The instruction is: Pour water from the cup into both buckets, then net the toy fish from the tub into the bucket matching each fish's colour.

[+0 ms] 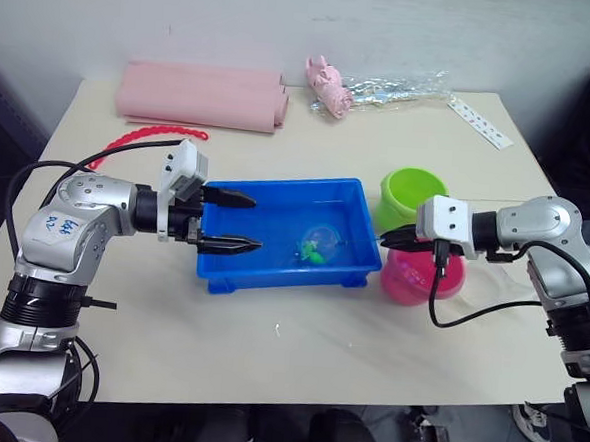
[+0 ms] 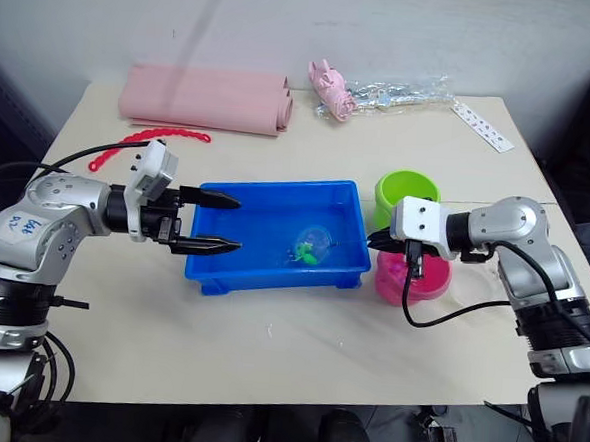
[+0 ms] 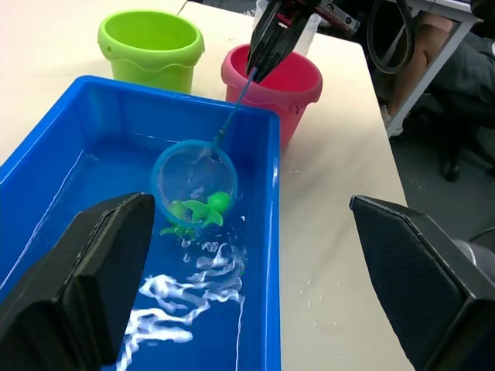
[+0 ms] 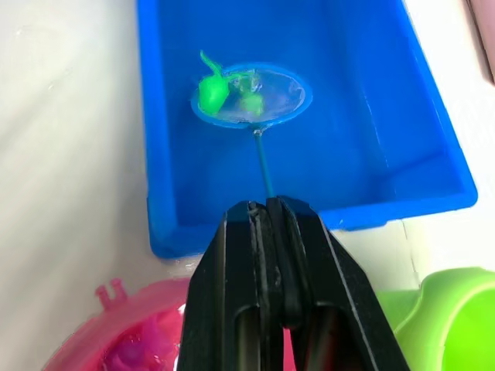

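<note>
Your right gripper (image 4: 263, 212) grips the net (image 4: 251, 97); its wrist view reveals pink fish (image 4: 143, 348) inside the pink bucket (image 4: 93, 340); left gripper (image 1: 237, 220) gapes.

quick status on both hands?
Left hand: open, empty, over the tub's left end.
Right hand: shut on the net handle, hoop in the tub.

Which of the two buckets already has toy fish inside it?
The pink bucket: the right wrist view shows pink fish lying in it. The green bucket stands beside it, and no fish can be seen in it.
</note>
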You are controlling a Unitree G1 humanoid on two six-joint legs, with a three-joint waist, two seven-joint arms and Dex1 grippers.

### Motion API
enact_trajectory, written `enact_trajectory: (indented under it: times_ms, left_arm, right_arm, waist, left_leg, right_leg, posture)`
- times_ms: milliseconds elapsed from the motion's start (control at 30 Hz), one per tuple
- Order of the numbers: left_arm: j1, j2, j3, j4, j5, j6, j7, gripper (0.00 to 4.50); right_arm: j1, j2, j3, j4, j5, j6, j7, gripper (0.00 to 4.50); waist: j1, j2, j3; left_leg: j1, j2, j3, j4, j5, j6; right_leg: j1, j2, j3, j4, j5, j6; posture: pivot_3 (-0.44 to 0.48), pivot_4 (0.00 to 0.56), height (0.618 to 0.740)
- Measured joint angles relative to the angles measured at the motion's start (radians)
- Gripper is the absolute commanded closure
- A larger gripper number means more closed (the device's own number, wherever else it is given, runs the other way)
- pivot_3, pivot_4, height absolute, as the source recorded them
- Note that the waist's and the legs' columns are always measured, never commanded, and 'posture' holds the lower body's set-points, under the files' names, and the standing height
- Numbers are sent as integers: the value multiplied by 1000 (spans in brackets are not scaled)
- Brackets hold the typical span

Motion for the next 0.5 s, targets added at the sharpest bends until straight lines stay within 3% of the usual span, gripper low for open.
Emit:
enact_trajectory:
  times_ms: [300,500]
  left_arm:
    - [-24,-5,4,42,1,-29,-4,72]
    - [-118,-90,-16,89,8,-74,-12,72]
  right_arm:
    - [65,-37,-149,-134,117,298,-45,4500]
    - [120,-116,-307,-328,188,483,-140,4500]
  waist:
    - [14,0,0]
    - [29,0,0]
  left_leg:
    - [0,0,0,0,0,0]
    - [-1,-1,0,1,0,0]
  right_leg:
    - [0,0,0,0,0,0]
    - [0,-1,0,-1,0,0]
  posture:
    - [0,150,740]
    - [0,150,740]
